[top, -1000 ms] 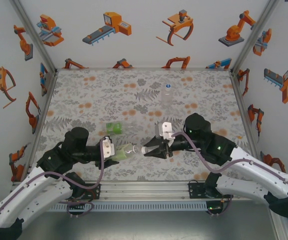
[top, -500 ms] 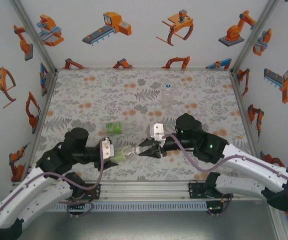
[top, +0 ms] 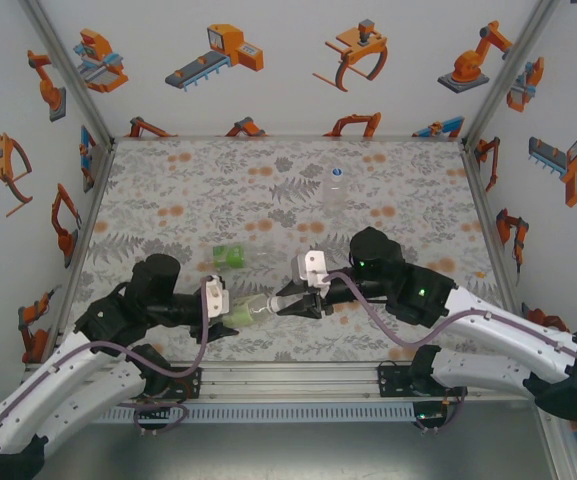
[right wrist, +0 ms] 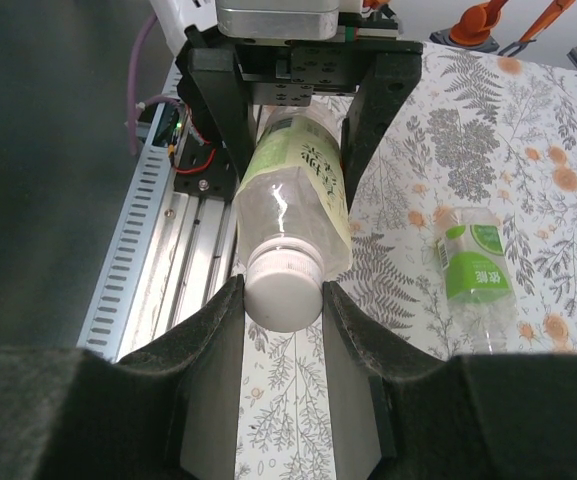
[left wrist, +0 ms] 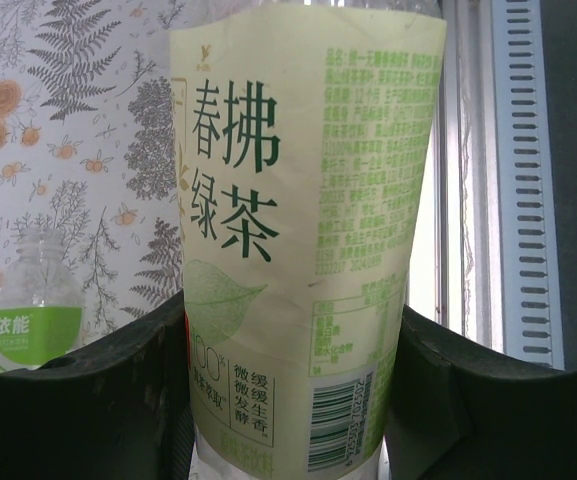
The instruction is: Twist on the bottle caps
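From the top external camera, the left claw [top: 232, 312] is clenched around the lower body of the pale-labelled bottle [top: 253, 307]. It holds the bottle off the table [top: 168, 190], tilted, with its mouth end pointing up and to the right. The right claw [top: 282, 302] meets that mouth end from the opposite side, so the two claws face each other just above the near edge of the table. The green-labelled bottle [top: 232, 255] lies on its side a little further back, apart from both claws. The unlabelled bottle [top: 336, 192] stands upright well apart, toward the far side of the table.

In the left wrist view, the pale-labelled bottle [left wrist: 308, 230] stands tall in the middle with green Chinese print and a barcode on its label. It is pinched between the two dark fingers [left wrist: 78, 400] of the left claw [left wrist: 293, 335], which press on either side of its lower part. To the left, the green-labelled bottle [left wrist: 33, 305] rests on the patterned table [left wrist: 78, 140]. A slotted metal rail [left wrist: 528, 180] runs along the right.

In the right wrist view, the right claw [right wrist: 283, 300] is closed on the white cap [right wrist: 283, 283], one dark finger [right wrist: 203, 360] touching each side. The cap sits on the mouth of the pale-labelled bottle [right wrist: 298, 185], but how far it is threaded on cannot be told. The bottle is gripped further up by the left claw [right wrist: 296, 125]. The green-labelled bottle [right wrist: 476, 262] lies on the table [right wrist: 528, 150] to the right.
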`<action>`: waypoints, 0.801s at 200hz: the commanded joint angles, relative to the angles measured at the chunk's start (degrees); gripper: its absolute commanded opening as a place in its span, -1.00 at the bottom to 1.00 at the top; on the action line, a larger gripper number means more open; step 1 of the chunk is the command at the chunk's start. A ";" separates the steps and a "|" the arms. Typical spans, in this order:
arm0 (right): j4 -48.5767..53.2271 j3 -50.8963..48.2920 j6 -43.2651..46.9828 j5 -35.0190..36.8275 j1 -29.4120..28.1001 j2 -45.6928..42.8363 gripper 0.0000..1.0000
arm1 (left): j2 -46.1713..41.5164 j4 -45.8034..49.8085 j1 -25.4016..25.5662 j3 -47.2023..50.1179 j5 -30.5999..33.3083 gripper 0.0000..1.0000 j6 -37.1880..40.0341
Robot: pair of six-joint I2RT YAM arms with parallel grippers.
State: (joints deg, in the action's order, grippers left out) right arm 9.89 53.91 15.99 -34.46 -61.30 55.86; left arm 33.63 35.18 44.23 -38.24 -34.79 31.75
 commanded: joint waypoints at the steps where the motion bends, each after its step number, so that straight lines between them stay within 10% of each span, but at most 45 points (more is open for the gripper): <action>1: 0.95 2.85 3.02 -0.42 -0.72 0.42 -1.00 | 0.40 -0.56 0.33 -1.85 -3.53 -1.00 -0.31; 63: 1.25 3.28 -1.80 2.16 -1.25 0.98 -1.00 | -0.03 -2.61 0.38 -1.89 -3.01 -1.00 -1.58; 160: -3.89 -0.47 -56.26 21.82 -1.27 2.07 -1.00 | 0.37 -6.72 0.34 -2.22 -0.26 -1.00 -2.66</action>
State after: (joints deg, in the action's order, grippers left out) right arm 10.15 55.37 -18.96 -20.58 -62.08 57.32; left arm 33.45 34.04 44.21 -38.26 -32.01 29.17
